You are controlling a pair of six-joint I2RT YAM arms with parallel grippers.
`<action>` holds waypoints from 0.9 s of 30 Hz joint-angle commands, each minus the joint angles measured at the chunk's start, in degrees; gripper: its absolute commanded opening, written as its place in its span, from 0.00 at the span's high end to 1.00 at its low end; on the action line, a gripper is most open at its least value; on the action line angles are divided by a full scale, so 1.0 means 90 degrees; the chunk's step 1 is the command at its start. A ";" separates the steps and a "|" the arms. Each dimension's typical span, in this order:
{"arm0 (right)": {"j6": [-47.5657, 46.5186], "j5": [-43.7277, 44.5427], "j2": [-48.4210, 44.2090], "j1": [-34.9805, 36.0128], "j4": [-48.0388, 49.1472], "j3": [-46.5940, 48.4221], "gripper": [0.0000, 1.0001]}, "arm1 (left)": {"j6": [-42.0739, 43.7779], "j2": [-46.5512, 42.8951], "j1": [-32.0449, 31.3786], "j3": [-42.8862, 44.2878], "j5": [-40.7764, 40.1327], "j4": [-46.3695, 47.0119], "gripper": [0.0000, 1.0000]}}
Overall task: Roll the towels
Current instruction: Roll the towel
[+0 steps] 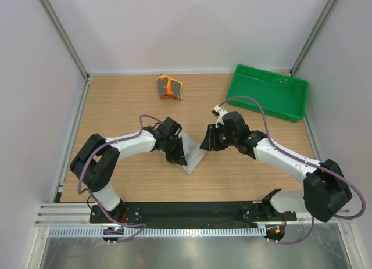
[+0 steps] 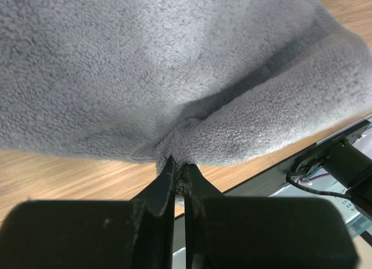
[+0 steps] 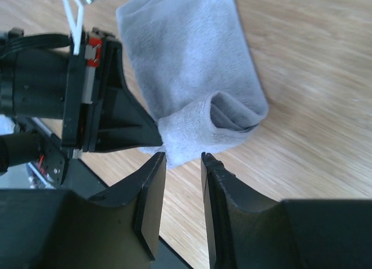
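The light grey towel (image 1: 193, 154) lies mid-table, its near end folded over into a loose roll (image 3: 221, 121). My left gripper (image 1: 176, 154) is shut on that folded near edge; the left wrist view shows the tips pinching the grey pile (image 2: 180, 164). My right gripper (image 1: 208, 142) is open and empty, just right of the towel, its fingertips (image 3: 156, 160) hovering close above the rolled end. The orange and yellow patterned towel (image 1: 170, 86) sits folded at the back of the table, untouched.
A green plastic tray (image 1: 268, 92) stands at the back right. The black base rail (image 1: 192, 212) runs along the near edge. White walls close in the table on three sides.
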 commanded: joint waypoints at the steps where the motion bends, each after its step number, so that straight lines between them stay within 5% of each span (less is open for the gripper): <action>1: 0.0078 -0.0862 0.0210 0.0009 0.0969 -0.0145 0.63 | 0.0021 0.0208 0.0136 0.0199 0.0269 0.0102 0.99; 14: 0.0166 -0.1370 0.1586 0.0009 0.2278 -0.0195 0.66 | 0.0158 0.0512 0.0264 0.0199 0.0386 0.0161 0.99; 27: -0.0215 -0.0912 0.3149 -0.0147 0.2093 0.0470 0.73 | 0.0314 0.0259 0.0293 0.0073 0.0221 0.0043 0.91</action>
